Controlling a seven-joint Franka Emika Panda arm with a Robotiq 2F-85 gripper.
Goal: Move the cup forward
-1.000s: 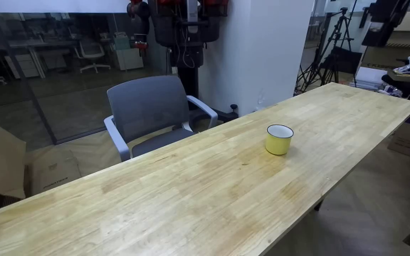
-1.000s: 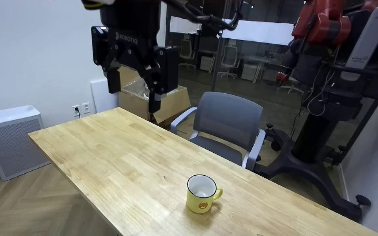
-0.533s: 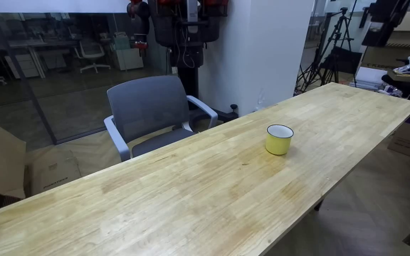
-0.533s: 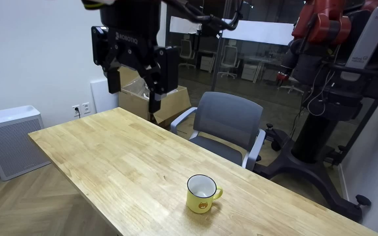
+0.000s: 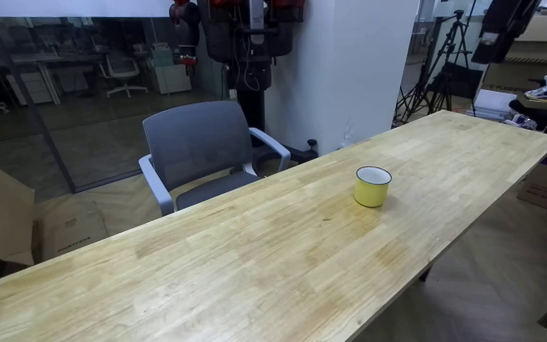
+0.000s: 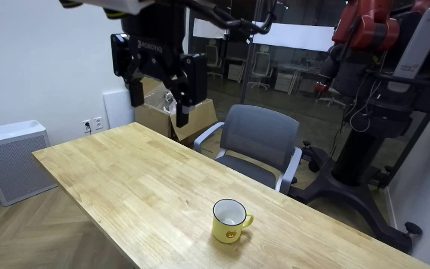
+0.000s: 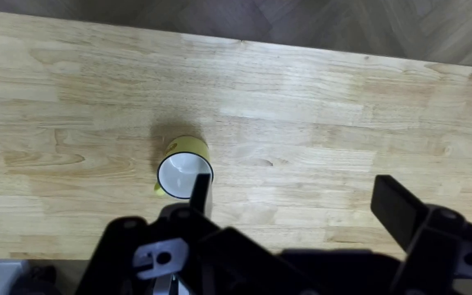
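Observation:
A yellow cup with a white inside and a dark rim stands upright on the wooden table in both exterior views (image 5: 371,194) (image 6: 223,231). It has a bear print and a handle. In the wrist view the cup (image 7: 189,144) is left of centre, its handle pointing lower left. My gripper (image 6: 159,111) is open and empty, well above the table and apart from the cup. In the wrist view the gripper (image 7: 293,186) has its fingers wide apart, and the left fingertip covers part of the cup's rim. A black part of my arm (image 5: 506,33) shows at an exterior view's upper right.
The long wooden table (image 5: 235,266) has its edges in view. A grey chair (image 6: 258,138) stands along one long side. Behind it stands a red and black robot (image 6: 371,86). An open cardboard box (image 6: 196,116) is beyond the table's end, and a white air purifier (image 6: 17,160) stands on the floor.
My gripper stays put at first, then shifts slightly right and down in an exterior view over the last half second. It stays open. The cup has not moved.

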